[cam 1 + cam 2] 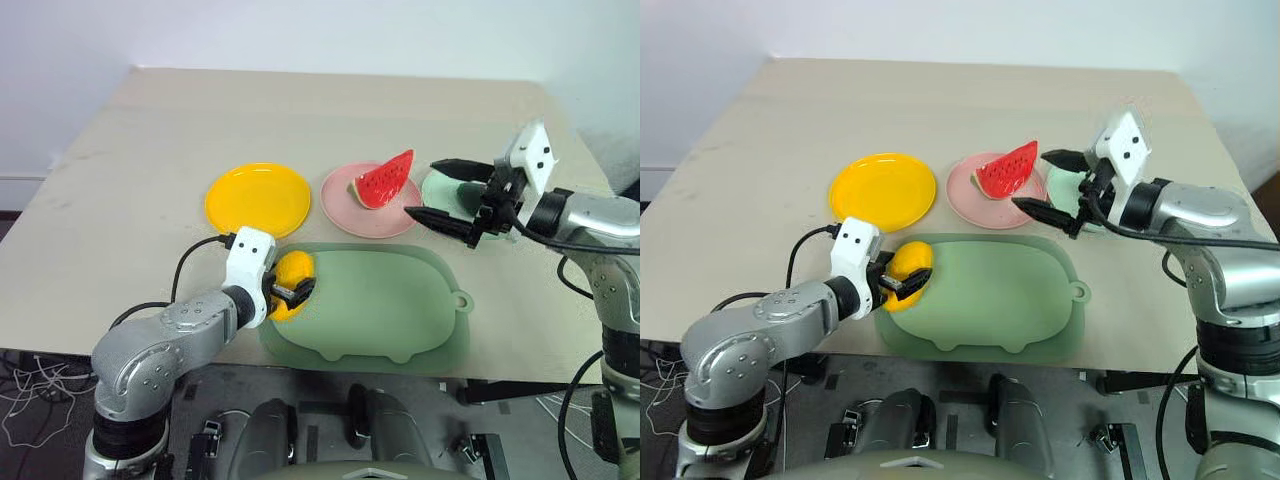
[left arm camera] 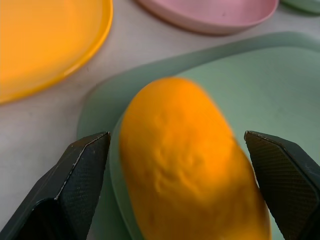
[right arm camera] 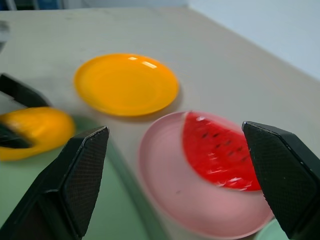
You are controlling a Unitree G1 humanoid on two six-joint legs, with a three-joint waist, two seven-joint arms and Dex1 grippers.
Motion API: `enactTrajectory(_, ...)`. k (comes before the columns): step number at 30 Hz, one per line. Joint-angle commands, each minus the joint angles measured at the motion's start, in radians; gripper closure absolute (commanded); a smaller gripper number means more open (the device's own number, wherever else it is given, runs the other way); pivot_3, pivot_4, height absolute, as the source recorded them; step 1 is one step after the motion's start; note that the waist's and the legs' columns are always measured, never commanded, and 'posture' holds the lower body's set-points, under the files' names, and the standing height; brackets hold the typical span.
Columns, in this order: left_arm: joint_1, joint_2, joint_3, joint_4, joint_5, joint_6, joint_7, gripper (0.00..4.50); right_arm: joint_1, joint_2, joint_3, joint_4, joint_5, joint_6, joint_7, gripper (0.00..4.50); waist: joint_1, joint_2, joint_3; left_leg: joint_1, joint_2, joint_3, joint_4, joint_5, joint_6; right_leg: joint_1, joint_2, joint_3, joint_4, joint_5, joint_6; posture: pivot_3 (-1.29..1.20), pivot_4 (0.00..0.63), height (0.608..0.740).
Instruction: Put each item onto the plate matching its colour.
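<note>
Left tool (image 1: 287,285): standing wide open at the far left corner of the green mat (image 1: 390,310), its two black fingers (image 2: 75,180) sitting on either side of the mango with a gap showing on each side.
Mango (image 1: 290,280): lying on the mat's left end, toward the bench's near edge, just in front of the yellow plate.
Yellow plate (image 1: 258,198): sitting bare on the bench (image 1: 130,170), left of the pink plate.
Watermelon wedge (image 1: 385,180): resting on the pink plate (image 1: 345,205), rind side toward the near left.
Light green plate (image 1: 440,192): lying right of the pink one, largely covered by the right arm; I cannot tell whether anything is lying on it.
Right tool (image 1: 440,190): hovering wide open above the pink and green plates, gripping nothing, fingers pointing toward the bench's left side.
</note>
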Motion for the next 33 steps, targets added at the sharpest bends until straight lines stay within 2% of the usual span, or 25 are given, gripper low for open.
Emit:
enactTrajectory(1, -0.03, -0.006, -0.024, 0.017, 0.036, 0.024, -0.006, 0.0, 0.006, 0.004, -0.021, -0.061, 0.031, 0.014, -0.03, 0.01, -0.001, 0.0, 0.0, 0.0, 0.0, 0.0, 0.0, 0.0, 0.0, 0.0, 0.0, 0.0, 0.0, 0.0, 0.0, 0.0, 0.15, 0.74)
enactTrajectory(4, -0.044, 0.007, -0.068, 0.047, 0.072, 0.033, -0.022, 0.0, 0.021, 0.019, -0.015, -0.089, 0.046, 0.027, -0.053, 0.01, 0.0, 0.0, 0.0, 0.0, 0.0, 0.0, 0.0, 0.0, 0.0, 0.0, 0.0, 0.0, 0.0, 0.0, 0.0, 0.0, 0.15, 0.74)
enactTrajectory(7, -0.051, 0.011, -0.078, 0.048, 0.096, 0.022, -0.043, 0.56, 0.027, 0.022, -0.016, -0.103, 0.058, 0.039, -0.07, 0.0, 0.001, 0.0, 0.0, 0.0, 0.0, 0.0, 0.0, 0.0, 0.0, 0.0, 0.0, 0.0, 0.0, 0.0, 0.0, 0.0, 0.15, 0.74)
enactTrajectory(9, -0.063, 0.007, -0.064, 0.042, 0.104, 0.012, -0.056, 1.15, 0.031, 0.02, -0.02, -0.109, 0.068, 0.046, -0.077, 0.0, 0.001, 0.0, 0.0, 0.0, 0.0, 0.0, 0.0, 0.0, 0.0, 0.0, 0.0, 0.0, 0.0, 0.0, 0.0, 0.0, 0.15, 0.74)
enactTrajectory(10, -0.072, 0.001, -0.052, 0.042, 0.107, 0.008, -0.061, 1.25, 0.034, 0.018, -0.022, -0.114, 0.075, 0.052, -0.079, 0.0, 0.001, 0.0, 0.0, 0.0, 0.0, 0.0, 0.0, 0.0, 0.0, 0.0, 0.0, 0.0, 0.0, 0.0, 0.0, 0.0, 0.15, 0.74)
enactTrajectory(15, -0.2, -0.027, 0.043, 0.103, 0.137, -0.009, -0.066, 1.25, 0.059, 0.025, -0.014, -0.138, 0.103, 0.07, -0.09, 0.0, 0.004, 0.0, 0.0, -0.001, 0.0, -0.001, 0.001, 0.0, 0.0, 0.0, 0.0, 0.0, 0.0, 0.0, 0.0, 0.0, 0.15, 0.74)
enactTrajectory(19, -0.339, 0.013, 0.073, 0.264, 0.236, -0.077, -0.064, 1.25, 0.073, 0.043, 0.005, -0.152, 0.113, 0.073, -0.103, 0.0, -0.001, -0.001, 0.0, -0.001, -0.001, -0.001, 0.001, 0.0, 0.0, 0.0, 0.0, 0.0, 0.0, 0.0, 0.0, 0.0, 0.15, 0.74)
enactTrajectory(26, -0.522, 0.085, -0.037, 0.719, 0.416, -0.306, -0.198, 1.25, 0.085, 0.083, 0.042, -0.168, 0.117, 0.069, -0.136, 0.0, 0.002, -0.001, 0.0, -0.001, -0.001, 0.001, 0.0, 0.0, 0.0, 0.0, 0.001, -0.001, 0.0, 0.0, 0.0, 0.0, 0.15, 0.74)
enactTrajectory(30, -0.562, 0.072, -0.069, 0.846, 0.474, -0.389, -0.253, 1.25, 0.106, 0.081, 0.03, -0.178, 0.116, 0.068, -0.15, 0.0, 0.002, -0.001, 0.0, -0.002, -0.001, 0.001, 0.001, 0.001, -0.001, -0.001, 0.0, -0.001, -0.001, 0.0, 0.0, 0.0, 0.15, 0.74)
enactTrajectory(33, -0.565, 0.053, -0.063, 0.869, 0.488, -0.413, -0.278, 0.26, 0.125, 0.075, 0.019, -0.191, 0.117, 0.071, -0.165, 0.0, 0.001, -0.001, 0.0, -0.002, -0.001, 0.001, 0.001, 0.003, -0.005, -0.001, -0.001, -0.001, -0.001, 0.0, 0.001, 0.0, 0.15, 0.74)
